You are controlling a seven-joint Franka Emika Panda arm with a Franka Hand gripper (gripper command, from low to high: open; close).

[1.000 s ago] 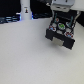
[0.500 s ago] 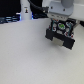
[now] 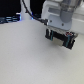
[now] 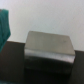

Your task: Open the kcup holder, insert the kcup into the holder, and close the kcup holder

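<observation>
The kcup holder (image 3: 61, 39) is a black boxy unit at the exterior view's upper right, with a grey metal piece on its front. My white arm (image 3: 59, 17) hangs right over it and hides its top. The teal strips of my fingers stand out against the black box. In the wrist view the holder (image 4: 49, 47) is a blurred grey-black box seen from close above. A dark teal shape (image 4: 4, 26) at the picture's edge looks like my finger. I cannot tell whether my gripper holds the kcup.
The holder stands on a white table (image 3: 27, 57). Dark cables and a blue-lit object (image 3: 12, 19) lie at the back on the exterior view's left. A dark surface (image 4: 12, 62) shows beside the holder in the wrist view.
The arm has shifted slightly over the holder. Nothing else has visibly changed.
</observation>
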